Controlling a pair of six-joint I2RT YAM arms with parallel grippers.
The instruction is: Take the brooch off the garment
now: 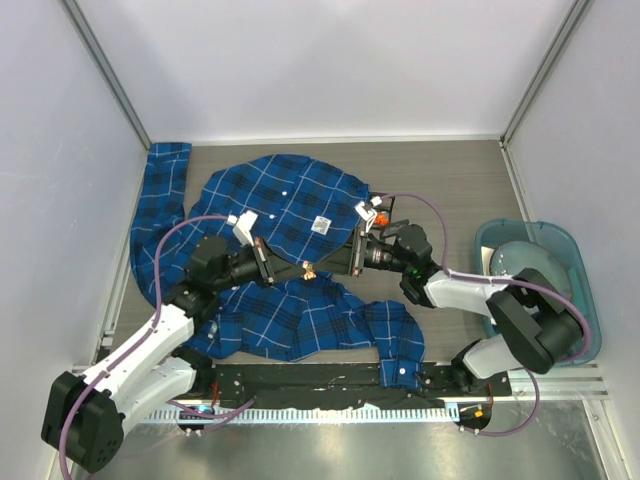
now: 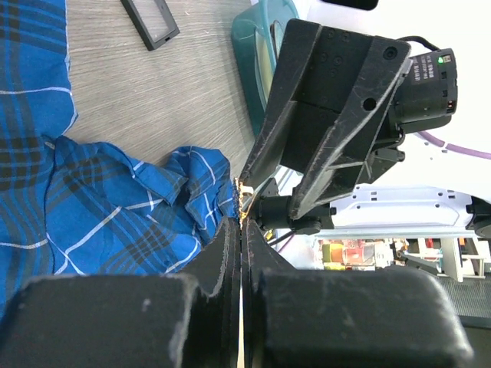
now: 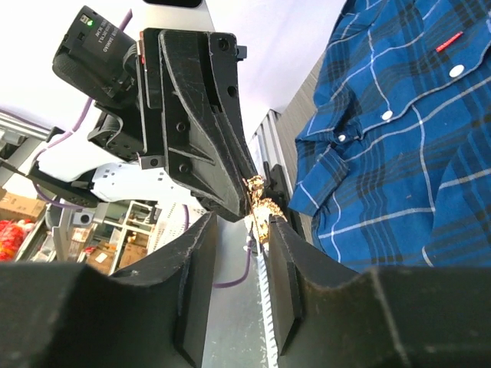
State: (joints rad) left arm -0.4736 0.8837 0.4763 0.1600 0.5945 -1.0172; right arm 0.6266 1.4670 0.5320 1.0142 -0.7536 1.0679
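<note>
1. The garment, a blue and navy plaid shirt with thin white lines, is seen spread over the grey worktop. One sleeve is laid up along the left wall, and a small white label is seen near the shirt's middle.
2. The brooch, a small gold piece, is found above the middle of the shirt, between the tips of the two grippers.
3. The left gripper is reached in from the left. Its fingers are pressed tightly together, and the brooch is pinched at their tips.
4. The right gripper is pointed at the left one, tip to tip. Its fingers are held apart, and the brooch is framed in the gap between them, closer to one finger. Contact with that finger cannot be told.
5. A raised fold of plaid cloth is seen just beside the brooch in the left wrist view. Whether the brooch is fastened to the cloth cannot be told.
6. White buttons are shown along the shirt front in the right wrist view.
7. A teal bin is placed at the right edge of the worktop, well apart from the shirt.
</note>
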